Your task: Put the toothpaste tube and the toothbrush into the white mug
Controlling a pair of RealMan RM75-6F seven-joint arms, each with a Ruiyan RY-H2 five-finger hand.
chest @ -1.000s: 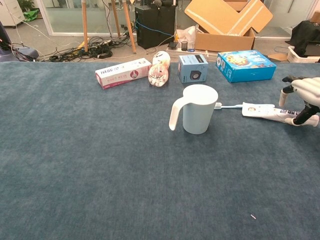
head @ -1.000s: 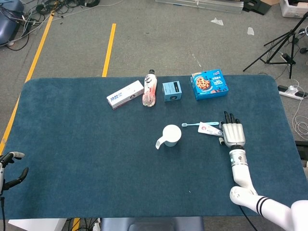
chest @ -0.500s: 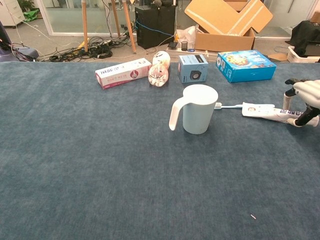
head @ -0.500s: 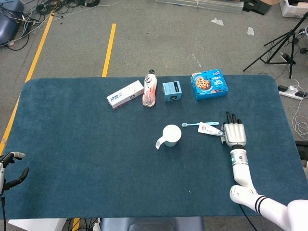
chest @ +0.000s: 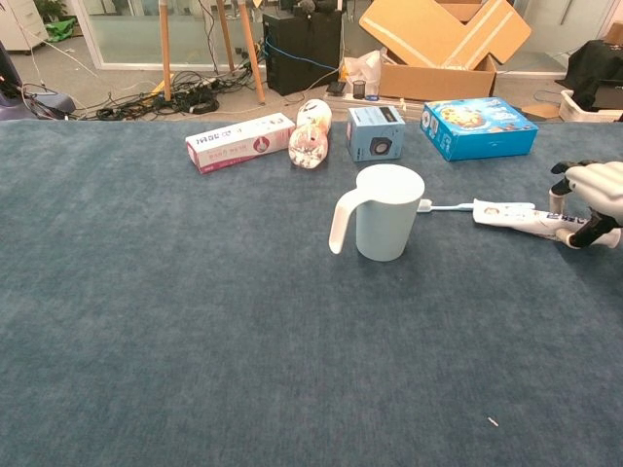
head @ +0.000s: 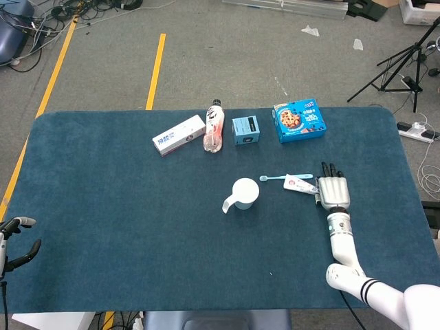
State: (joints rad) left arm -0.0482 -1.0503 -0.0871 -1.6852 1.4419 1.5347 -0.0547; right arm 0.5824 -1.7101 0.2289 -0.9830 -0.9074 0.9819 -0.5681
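Toothpaste tube [chest: 514,216] lies flat on the blue table [head: 124,206], its far end under the right hand [chest: 589,202], whose fingers [chest: 582,232] curl down over it; the thumb presses beside the tube, so the hand looks to be gripping it, though neither view shows the contact cleanly. The tube's print is too small to read. Toothbrush [chest: 450,206] lies just beyond the tube's near end, away from the hand, its head [chest: 424,205] beside the white mug [chest: 384,211]. The mug stands upright, well apart from the hand, handle turned away from it.

Further off, along the table's far edge, lie a pink-and-white carton [chest: 239,141] with illegible writing, a bottle [chest: 311,134] on its side, a small blue box [chest: 376,132] with a dark round mark on its face, and a blue cookie box [chest: 477,126] showing biscuits; no brand can be made out.

Only the head view shows the left hand [head: 15,240] at the table's near left corner, far from everything, fingers apart and holding nothing. It also shows the right forearm [head: 342,237] and the yellow floor lines [head: 155,69]. Only the chest view shows the cardboard carton [chest: 443,39] behind the table.
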